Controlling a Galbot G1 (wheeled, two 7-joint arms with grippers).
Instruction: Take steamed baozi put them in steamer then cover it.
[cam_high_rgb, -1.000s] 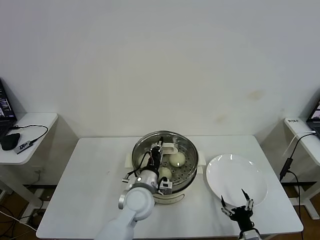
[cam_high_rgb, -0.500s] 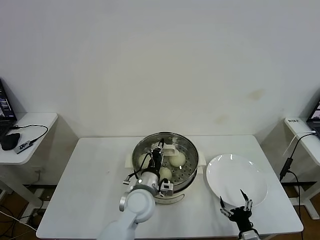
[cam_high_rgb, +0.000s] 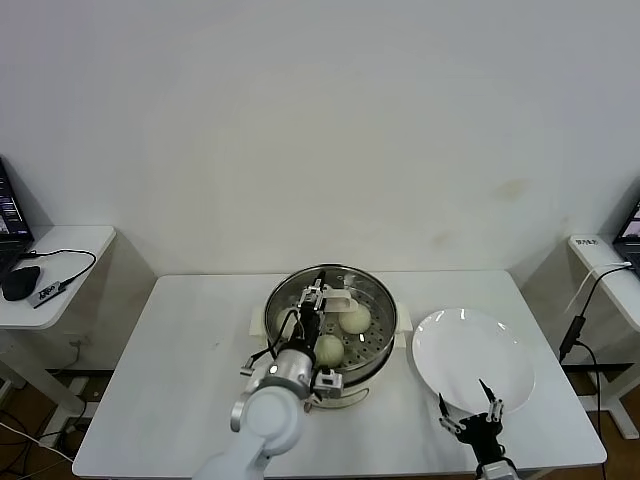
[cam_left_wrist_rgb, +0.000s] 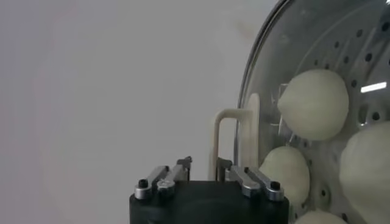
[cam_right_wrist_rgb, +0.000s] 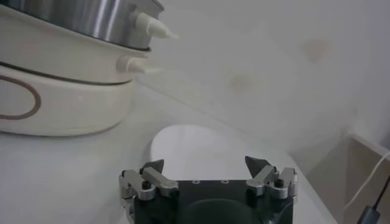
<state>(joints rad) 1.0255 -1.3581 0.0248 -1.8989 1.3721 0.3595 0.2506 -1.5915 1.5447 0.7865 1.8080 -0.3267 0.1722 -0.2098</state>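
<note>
Left gripper (cam_high_rgb: 322, 293) part-spread astride glass lid handle (cam_left_wrist_rgb: 230, 141), lid on steamer (cam_high_rgb: 372, 340), table centre; baozi (cam_high_rgb: 355, 318) inside. Covering looks done; next: retract. Right gripper (cam_high_rgb: 468, 413) spread, idle, 5 o'clock by plate (cam_high_rgb: 470, 350).

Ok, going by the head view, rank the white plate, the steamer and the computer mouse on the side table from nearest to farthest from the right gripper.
From the right gripper, open at the table's front right:
1. White plate: just beyond it, on the right.
2. Steamer: mid-table, to its left, with the left gripper over it.
3. Computer mouse: far left, on the side table.
</note>
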